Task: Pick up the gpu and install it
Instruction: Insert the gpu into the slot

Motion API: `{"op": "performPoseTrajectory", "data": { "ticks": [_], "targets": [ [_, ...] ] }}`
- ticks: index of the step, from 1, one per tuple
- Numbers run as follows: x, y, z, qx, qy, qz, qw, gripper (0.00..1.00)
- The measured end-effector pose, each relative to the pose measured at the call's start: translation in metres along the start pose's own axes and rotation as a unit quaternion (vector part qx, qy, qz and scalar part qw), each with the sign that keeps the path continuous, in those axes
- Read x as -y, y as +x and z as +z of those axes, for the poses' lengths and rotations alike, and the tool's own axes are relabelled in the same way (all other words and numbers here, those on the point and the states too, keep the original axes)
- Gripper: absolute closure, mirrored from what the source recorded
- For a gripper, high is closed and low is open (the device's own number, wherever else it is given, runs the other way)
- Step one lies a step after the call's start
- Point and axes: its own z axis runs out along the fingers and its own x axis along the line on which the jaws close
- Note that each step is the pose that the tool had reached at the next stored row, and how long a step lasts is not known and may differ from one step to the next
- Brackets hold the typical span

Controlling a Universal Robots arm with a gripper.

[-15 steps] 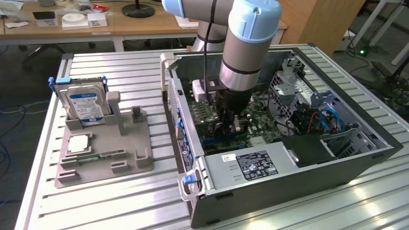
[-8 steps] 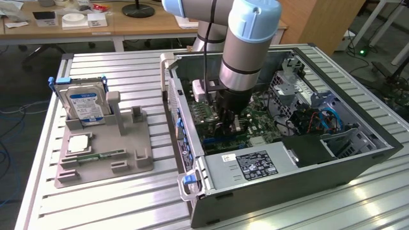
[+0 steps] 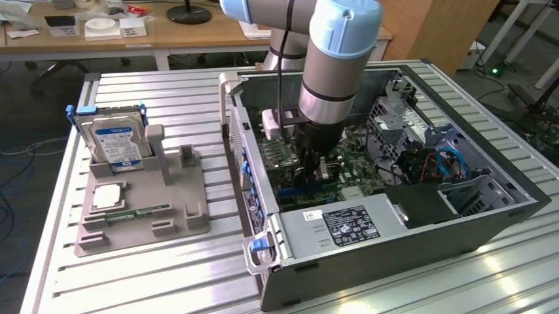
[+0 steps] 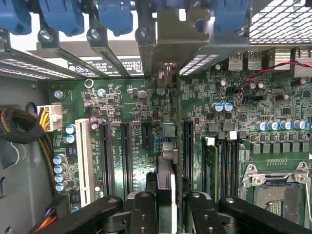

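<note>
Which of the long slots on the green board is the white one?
The white slot is the outermost of the row, next to the small blue capacitors. The other long slots beside it are black, and the gripper hangs over those.

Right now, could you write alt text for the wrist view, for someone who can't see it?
The tool grips the gpu, seen edge-on, just above a dark slot on the green motherboard, its metal bracket up against the case's rear openings. Blue clips line that rear edge, and an empty processor socket sits to one side.
</note>
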Motion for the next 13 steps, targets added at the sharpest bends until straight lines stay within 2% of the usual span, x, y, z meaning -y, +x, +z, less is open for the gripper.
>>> {"op": "performPoseTrajectory", "data": {
  "ticks": [13],
  "targets": [
    [-0.0015,-0.0001,0.0001,0.0002,0.0017,-0.003,1.0,0.72]
  ]
}}
